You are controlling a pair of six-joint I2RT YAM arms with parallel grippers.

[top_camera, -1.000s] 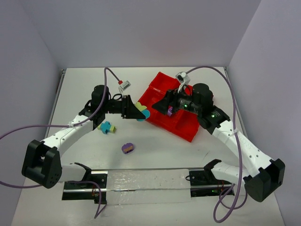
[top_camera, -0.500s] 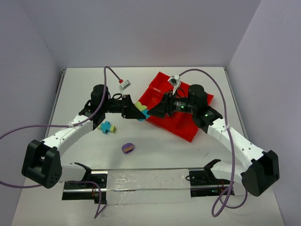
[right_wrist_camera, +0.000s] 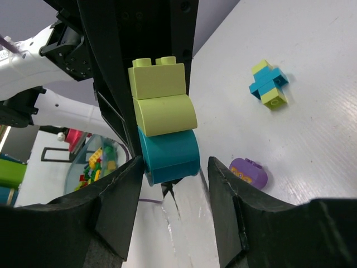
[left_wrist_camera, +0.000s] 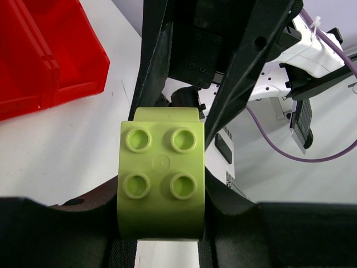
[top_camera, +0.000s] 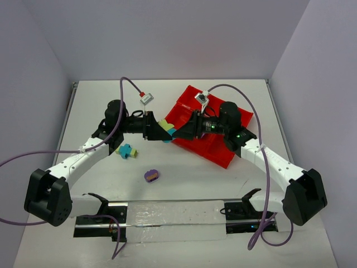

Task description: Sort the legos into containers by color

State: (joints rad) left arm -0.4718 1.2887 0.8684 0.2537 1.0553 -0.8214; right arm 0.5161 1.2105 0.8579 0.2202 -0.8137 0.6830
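Pull-apart setup in the air above the counter point(top_camera: 184, 184), just off the near-left edge of the red tray point(top_camera: 220, 153).

Teal brick point(left_wrist_camera: 160, 173) clamped in left fingers point(top_camera: 156, 130), carrying a yellow-green/teal stack point(right_wrist_camera: 164, 123) between the two arms. Open right fingers point(right_wrist_camera: 118, 215), set a bit wider than the teal brick point(right_wrist_camera: 170, 153), straddling it at the stack's lower end; contact on either side not clear. Stack's long axis crossways to the right fingers' closing line, so likely next: close on teal, pull away. Tight here, with wrists nose to nose and the tray wall just behind. Open room toward the counter front, minus purple brick point(top_camera: 151, 175) and teal/yellow cluster point(top_camera: 128, 151).
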